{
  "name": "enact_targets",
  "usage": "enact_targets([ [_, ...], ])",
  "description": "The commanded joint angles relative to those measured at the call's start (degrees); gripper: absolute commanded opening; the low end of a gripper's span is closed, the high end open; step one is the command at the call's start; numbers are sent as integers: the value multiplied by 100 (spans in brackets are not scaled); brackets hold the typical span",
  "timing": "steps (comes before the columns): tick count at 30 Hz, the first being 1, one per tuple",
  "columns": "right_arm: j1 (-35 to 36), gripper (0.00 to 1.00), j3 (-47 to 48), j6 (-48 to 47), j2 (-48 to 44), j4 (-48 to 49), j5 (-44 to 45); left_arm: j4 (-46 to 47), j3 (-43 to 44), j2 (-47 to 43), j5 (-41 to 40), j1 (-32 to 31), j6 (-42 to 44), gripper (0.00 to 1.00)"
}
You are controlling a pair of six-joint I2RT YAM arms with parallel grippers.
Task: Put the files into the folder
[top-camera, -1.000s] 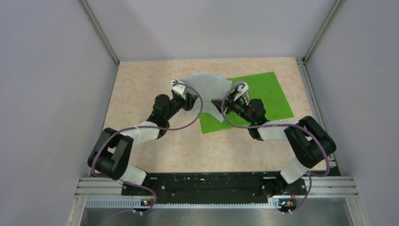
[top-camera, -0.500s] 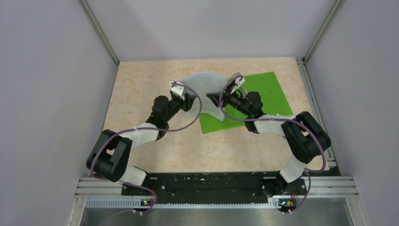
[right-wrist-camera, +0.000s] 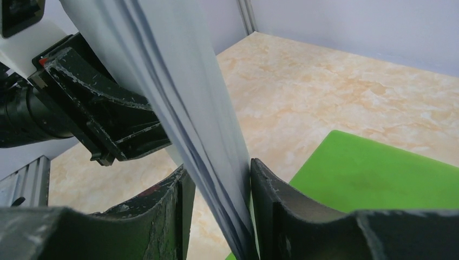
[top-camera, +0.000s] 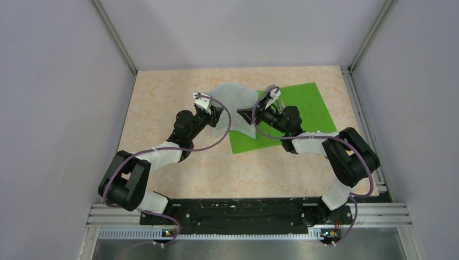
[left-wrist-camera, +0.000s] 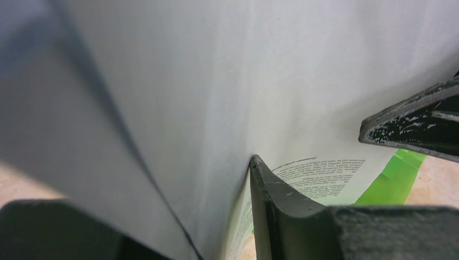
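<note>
Loose white paper sheets (top-camera: pixel 233 100) hide the left part of the bright green plastic folder (top-camera: pixel 308 103). In the left wrist view they blur, overrun the frame, and leave the left pincer's (left-wrist-camera: pixel 162 189) grip unclear.

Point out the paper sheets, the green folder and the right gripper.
paper sheets (top-camera: pixel 234 97), top view, on the arched white middle.
green folder (top-camera: pixel 308 105), top view, on its bare flat cover.
right gripper (right-wrist-camera: pixel 217 168), right wrist view, midway between its fingertips, where the sheets are pinched.
</note>
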Motion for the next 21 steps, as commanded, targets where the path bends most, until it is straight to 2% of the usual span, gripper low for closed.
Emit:
enact_targets([
  [1, -34, 41, -136, 176, 90, 495, -125, 605, -99, -102, 33, -1, -301, 32],
  [7, -31, 39, -109, 248, 274, 687, -150, 640, -93, -108, 36, -1, -397, 28],
  [13, -37, 35, -154, 247, 436, 811, -122, 711, -80, -5, 53, -1, -440, 18],
  [15, -41, 29, -117, 244, 411, 795, -135, 712, -60, 0, 43, 4, -426, 13],
  [19, -38, 5, 27, 245, 206, 576, -247, 643, -11, -135, 92, 2, -310, 0],
  [21, -40, 0, 76, 200, -40, 281, -295, 407, 55, -343, 249, 3, -210, 0],
])
